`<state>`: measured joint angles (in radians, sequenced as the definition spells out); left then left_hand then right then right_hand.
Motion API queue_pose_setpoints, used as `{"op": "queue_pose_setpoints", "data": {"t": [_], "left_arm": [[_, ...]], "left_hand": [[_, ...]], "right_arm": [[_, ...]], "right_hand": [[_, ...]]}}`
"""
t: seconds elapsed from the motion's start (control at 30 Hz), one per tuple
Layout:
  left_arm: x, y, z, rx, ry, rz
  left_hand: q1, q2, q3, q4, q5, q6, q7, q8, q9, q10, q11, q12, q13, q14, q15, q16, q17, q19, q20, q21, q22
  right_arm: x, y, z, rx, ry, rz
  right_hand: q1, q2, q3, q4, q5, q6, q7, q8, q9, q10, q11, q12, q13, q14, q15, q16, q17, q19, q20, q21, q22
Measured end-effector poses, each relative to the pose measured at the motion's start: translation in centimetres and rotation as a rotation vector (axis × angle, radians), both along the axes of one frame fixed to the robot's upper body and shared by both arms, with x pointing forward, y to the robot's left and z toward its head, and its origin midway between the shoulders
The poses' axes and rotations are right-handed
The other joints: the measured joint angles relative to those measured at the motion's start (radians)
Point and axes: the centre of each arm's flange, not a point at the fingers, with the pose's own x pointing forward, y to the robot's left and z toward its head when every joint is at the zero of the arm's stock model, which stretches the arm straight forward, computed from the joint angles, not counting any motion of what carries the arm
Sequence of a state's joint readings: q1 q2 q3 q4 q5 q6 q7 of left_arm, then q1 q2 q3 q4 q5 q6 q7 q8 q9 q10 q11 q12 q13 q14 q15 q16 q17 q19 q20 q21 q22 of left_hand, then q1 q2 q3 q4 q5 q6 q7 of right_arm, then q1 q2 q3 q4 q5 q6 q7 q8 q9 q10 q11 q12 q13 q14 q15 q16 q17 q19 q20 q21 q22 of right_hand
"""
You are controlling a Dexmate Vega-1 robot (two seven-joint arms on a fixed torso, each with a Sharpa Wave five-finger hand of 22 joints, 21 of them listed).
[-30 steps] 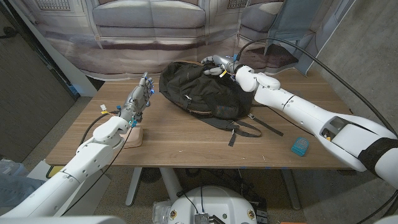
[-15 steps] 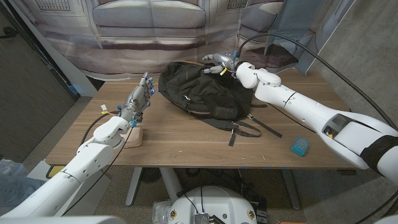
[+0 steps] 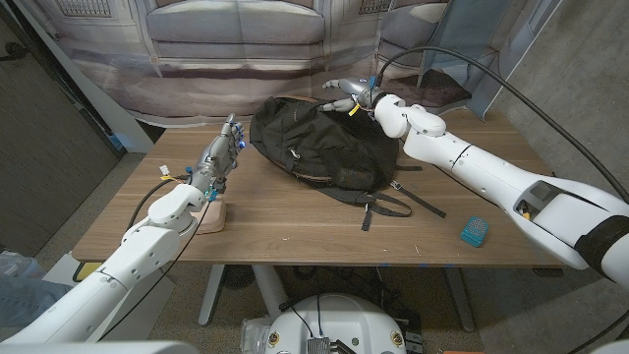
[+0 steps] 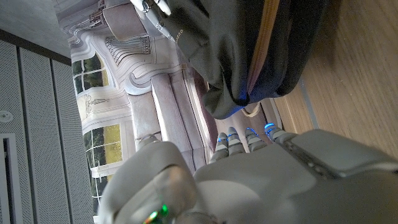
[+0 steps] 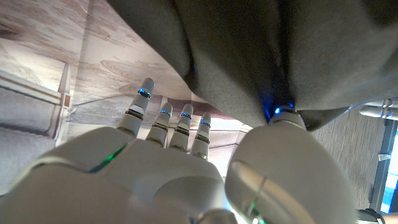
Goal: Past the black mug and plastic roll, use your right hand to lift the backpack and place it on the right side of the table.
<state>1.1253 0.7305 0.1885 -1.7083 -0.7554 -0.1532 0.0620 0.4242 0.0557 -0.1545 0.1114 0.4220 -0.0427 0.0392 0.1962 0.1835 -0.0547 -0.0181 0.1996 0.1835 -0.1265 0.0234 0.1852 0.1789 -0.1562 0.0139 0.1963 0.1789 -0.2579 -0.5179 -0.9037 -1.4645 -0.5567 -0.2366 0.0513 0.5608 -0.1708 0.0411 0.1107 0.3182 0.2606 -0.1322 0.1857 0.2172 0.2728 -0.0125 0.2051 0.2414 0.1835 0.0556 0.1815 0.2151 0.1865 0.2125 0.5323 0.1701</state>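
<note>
The right arm (image 3: 491, 177) reaches in from the near right corner, extended diagonally across the table (image 3: 295, 231) toward its far edge, with the right hand (image 3: 352, 97) at the far top of the backpack (image 3: 319, 143). In the head view the fingers of this hand are spread and point away from the robot's right side, over the backpack's upper rim. In the right wrist view the fingers (image 5: 171, 121) extend straight and apart, while the thumb (image 5: 283, 115) presses its tip into a fold of the dark backpack fabric (image 5: 249, 50); whether that fabric is pinched against a finger cannot be told. The backpack lies on its side just below and inward of the right hand, at the far middle of the table, its straps (image 3: 393, 202) trailing toward the near edge beneath the right forearm. A small blue object (image 3: 475, 232) lies on the table near the right arm's elbow, well apart from the backpack. The left arm (image 3: 147, 236) comes in from the near left corner, and the left hand (image 3: 218, 157) stands upright on its edge with fingers straight and together, pointing toward the far side, holding nothing. The backpack's nearest edge is just beside the left fingertips. In the left wrist view the fingertips (image 4: 245, 138) point at the backpack's dark underside, with a tan strip (image 4: 264, 37) visible on it.
</note>
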Motion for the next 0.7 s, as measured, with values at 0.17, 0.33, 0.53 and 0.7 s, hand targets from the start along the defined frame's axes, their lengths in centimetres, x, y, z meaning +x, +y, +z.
{"op": "queue_pose_setpoints", "data": {"t": [0.17,0.33,0.53,0.7], "left_arm": [[-0.1,-0.1,0.1,0.002,-0.002,-0.001],[0.0,-0.2,0.1,0.004,-0.001,-0.002],[0.0,-0.3,0.2,0.008,0.000,-0.004],[0.0,-0.4,0.3,0.008,0.001,-0.004]], "left_hand": [[0.000,0.000,0.000,0.000,0.000,0.000,0.000,0.000,0.000,0.000,0.000,0.000,0.000,0.000,0.000,0.000,0.000,0.000,0.000,0.000,0.000],[0.000,0.000,0.000,0.000,0.000,0.000,0.000,0.000,0.000,0.000,0.000,0.000,0.000,0.000,0.000,0.000,0.000,0.000,0.000,0.000,0.000],[0.000,0.000,-0.004,-0.004,0.000,0.000,0.000,0.000,0.000,0.000,0.000,0.000,0.000,0.000,0.000,0.000,0.000,0.000,0.000,0.000,0.000],[0.005,0.005,-0.004,-0.004,0.000,0.000,0.000,0.000,0.000,0.000,0.000,0.000,0.000,0.000,0.000,0.000,0.000,0.000,0.000,0.000,0.000]], "right_arm": [[-0.4,-0.3,0.4,-0.006,-0.002,-0.010],[-0.7,-0.7,0.7,-0.009,-0.006,-0.017],[-1.1,-1.1,1.2,-0.009,-0.012,-0.025],[-1.5,-1.4,1.6,-0.010,-0.017,-0.032]], "right_hand": [[0.000,0.000,-0.004,0.001,0.004,0.000,0.000,0.000,-0.004,-0.004,0.004,0.000,0.000,0.000,0.000,0.000,-0.001,0.000,0.000,-0.004,0.000],[0.000,0.000,-0.004,0.001,0.008,0.000,0.000,0.000,-0.004,-0.005,0.005,0.000,-0.005,0.000,0.000,0.000,-0.004,0.000,0.000,-0.004,0.000],[-0.004,0.004,-0.012,0.001,0.011,0.000,0.000,0.008,-0.004,-0.005,0.005,0.008,-0.005,0.000,0.000,0.003,-0.006,0.004,-0.003,-0.008,0.000],[-0.004,0.004,-0.016,-0.003,0.018,0.000,0.000,0.008,-0.003,-0.003,0.003,0.008,-0.005,0.000,0.000,0.003,-0.011,0.017,-0.002,-0.008,0.000]]}}
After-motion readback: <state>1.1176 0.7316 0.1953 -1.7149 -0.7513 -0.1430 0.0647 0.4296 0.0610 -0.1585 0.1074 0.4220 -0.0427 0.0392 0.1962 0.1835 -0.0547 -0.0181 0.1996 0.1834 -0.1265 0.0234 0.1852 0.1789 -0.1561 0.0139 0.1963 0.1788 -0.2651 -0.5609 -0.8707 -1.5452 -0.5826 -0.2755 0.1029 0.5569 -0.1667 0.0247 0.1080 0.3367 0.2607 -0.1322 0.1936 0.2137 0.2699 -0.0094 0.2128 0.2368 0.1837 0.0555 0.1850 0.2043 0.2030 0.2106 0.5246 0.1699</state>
